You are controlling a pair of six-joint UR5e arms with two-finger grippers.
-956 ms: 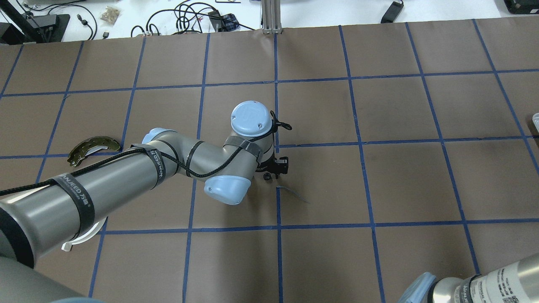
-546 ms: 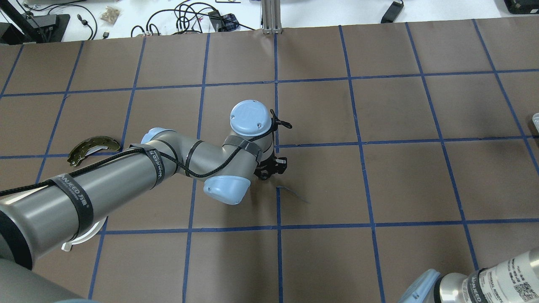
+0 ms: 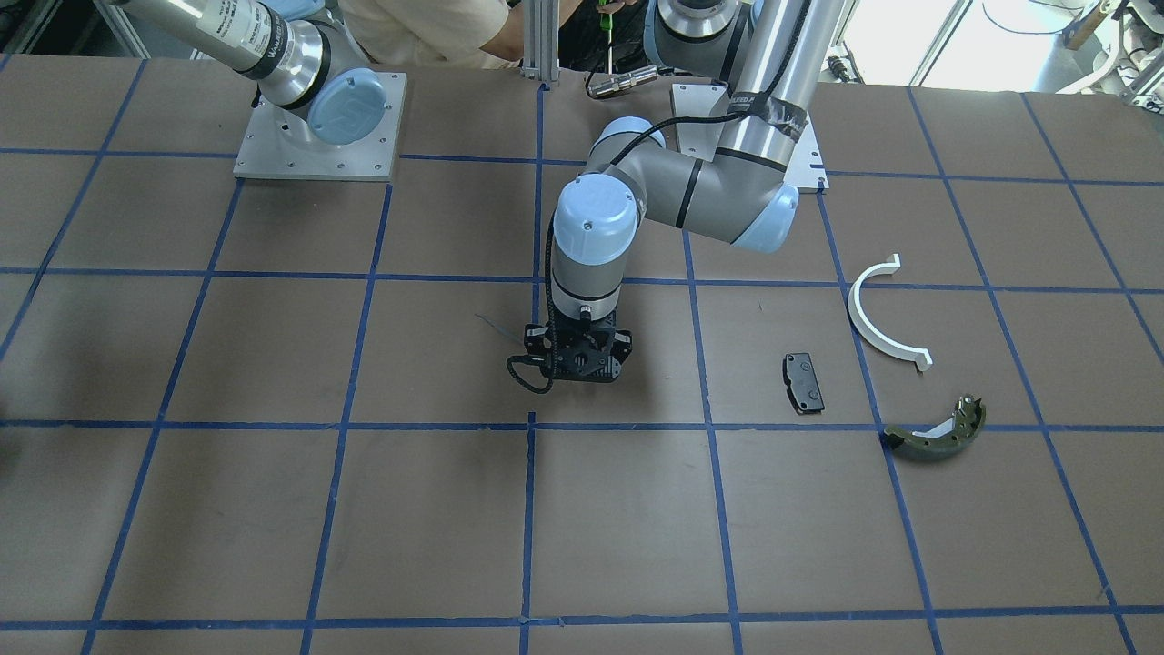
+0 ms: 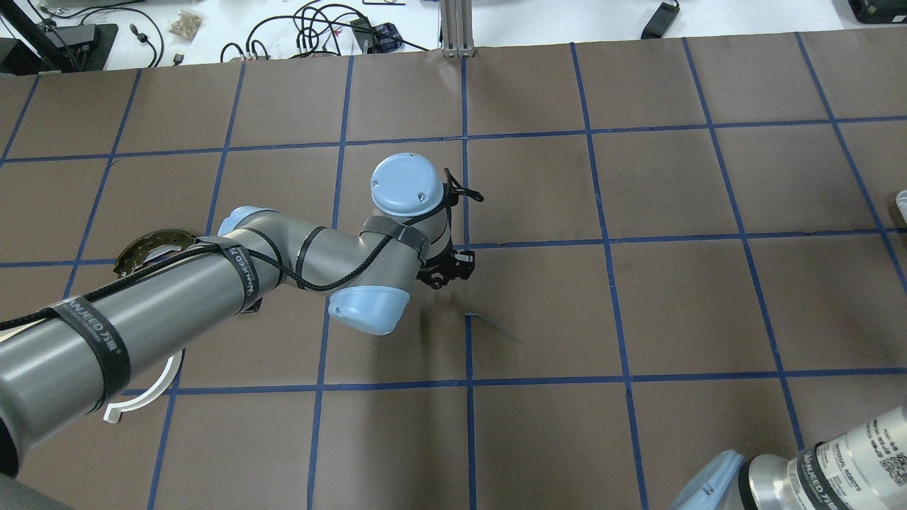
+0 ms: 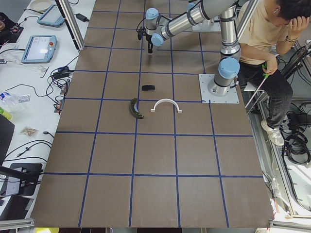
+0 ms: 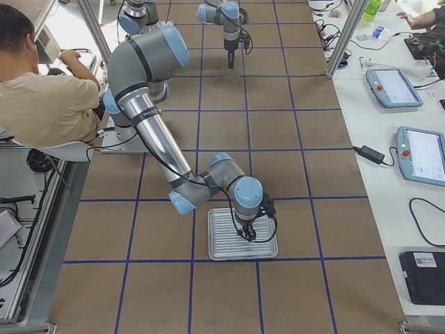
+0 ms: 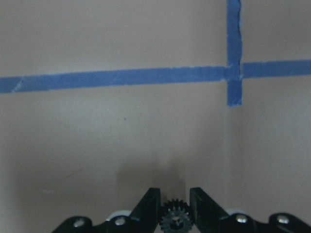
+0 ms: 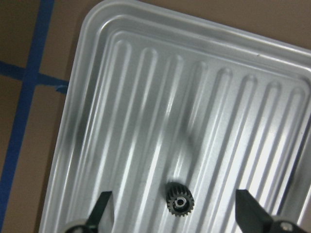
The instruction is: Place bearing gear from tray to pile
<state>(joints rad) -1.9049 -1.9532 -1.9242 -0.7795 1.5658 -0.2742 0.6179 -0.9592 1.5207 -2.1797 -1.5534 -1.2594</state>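
Note:
My left gripper (image 7: 175, 196) is shut on a small black bearing gear (image 7: 175, 220) and holds it just above the brown table near a blue tape crossing; it also shows in the front view (image 3: 582, 359) and the overhead view (image 4: 446, 271). The pile lies to my left: a black brake pad (image 3: 804, 382), a white half-ring (image 3: 878, 318) and an olive brake shoe (image 3: 937, 435). My right gripper (image 8: 176, 213) is open over the ribbed metal tray (image 8: 121, 97), its fingers either side of a second black gear (image 8: 180, 199) lying in the tray.
The tray (image 6: 222, 245) sits at the table's right end. A person (image 6: 42, 97) sits behind the robot. Tablets and cables lie on the white bench beyond the table (image 6: 417, 149). A metal post stands at the table's far edge (image 4: 457, 28).
My left arm has swung a little to the left in the overhead view, carrying the gripper with it. The right arm's elbow has shifted slightly right at the bottom edge.

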